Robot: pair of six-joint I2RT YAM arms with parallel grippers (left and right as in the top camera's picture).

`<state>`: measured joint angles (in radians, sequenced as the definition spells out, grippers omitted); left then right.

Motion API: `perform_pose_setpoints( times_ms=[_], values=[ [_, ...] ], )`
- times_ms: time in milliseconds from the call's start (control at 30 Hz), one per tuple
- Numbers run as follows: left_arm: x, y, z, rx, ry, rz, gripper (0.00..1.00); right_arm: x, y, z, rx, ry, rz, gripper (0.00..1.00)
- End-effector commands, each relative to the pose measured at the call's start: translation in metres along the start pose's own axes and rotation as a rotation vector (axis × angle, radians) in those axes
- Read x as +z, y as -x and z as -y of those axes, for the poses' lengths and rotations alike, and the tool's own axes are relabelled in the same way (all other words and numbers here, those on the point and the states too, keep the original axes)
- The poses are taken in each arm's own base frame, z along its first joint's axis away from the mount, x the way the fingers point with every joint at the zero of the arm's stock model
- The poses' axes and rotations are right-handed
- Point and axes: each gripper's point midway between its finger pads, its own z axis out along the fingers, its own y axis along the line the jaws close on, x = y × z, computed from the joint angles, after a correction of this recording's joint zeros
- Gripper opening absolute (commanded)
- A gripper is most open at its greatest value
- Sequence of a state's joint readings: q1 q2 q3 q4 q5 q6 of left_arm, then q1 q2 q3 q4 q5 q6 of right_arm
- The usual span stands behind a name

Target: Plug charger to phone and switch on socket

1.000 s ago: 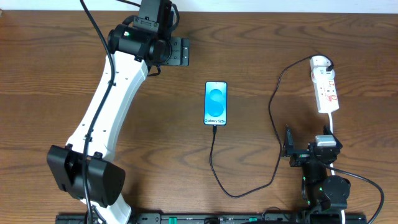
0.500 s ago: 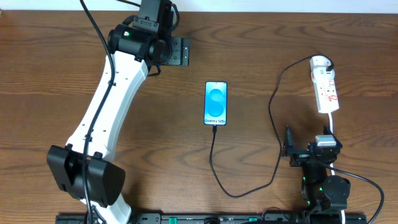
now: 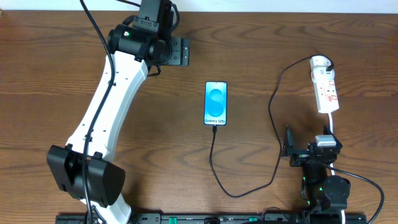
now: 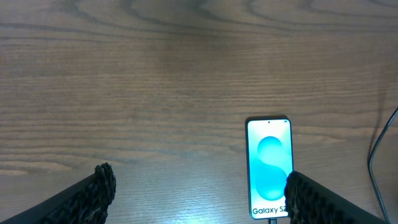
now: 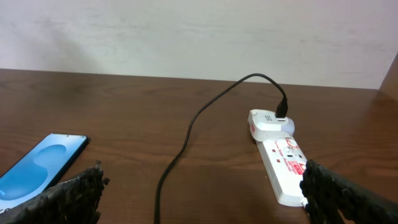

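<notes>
Fingers: left gripper is spread wide and empty; right gripper is spread just as wide, nothing held.
Phone: phone lies flat mid-table, screen lit, well apart from both grippers.
Charger: charger tip looks seated at the phone's foot; its other end enters the socket's rounded end.
Socket: socket lies on my right, just beyond the right gripper.
Handling: light, hard plastic on smooth wood, so I judge it slides if nudged sideways. Best to press straight down on the red-marked switch with one fingertip.
Left arm: left arm is stretched far across, wrist past the phone.
Right arm: right arm is folded low at the near edge, aimed at the socket.
</notes>
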<state>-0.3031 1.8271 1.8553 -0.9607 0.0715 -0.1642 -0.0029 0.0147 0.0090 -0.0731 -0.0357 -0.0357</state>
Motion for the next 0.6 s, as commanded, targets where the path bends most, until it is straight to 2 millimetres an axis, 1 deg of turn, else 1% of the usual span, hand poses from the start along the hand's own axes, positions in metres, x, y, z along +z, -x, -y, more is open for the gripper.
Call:
perform_pose_setpoints(
  times_ms=[0,233,433,567],
  values=[
    [0.002,-0.001,-0.003,-0.013,0.014,-0.002,0.88,0.0,0.0,-0.001,0.012,0.004,0.004,0.99],
    [0.001,-0.003,-0.004,-0.007,0.026,-0.007,0.88,0.0,0.0,-0.001,0.012,0.004,0.005,0.99],
    [0.003,-0.024,-0.02,0.012,0.135,-0.053,0.88,0.0,0.0,-0.001,0.012,0.004,0.005,0.99],
    [-0.002,-0.041,-0.033,0.024,0.205,-0.063,0.88,0.0,0.0,-0.001,0.012,0.004,0.005,0.99]
  ],
)
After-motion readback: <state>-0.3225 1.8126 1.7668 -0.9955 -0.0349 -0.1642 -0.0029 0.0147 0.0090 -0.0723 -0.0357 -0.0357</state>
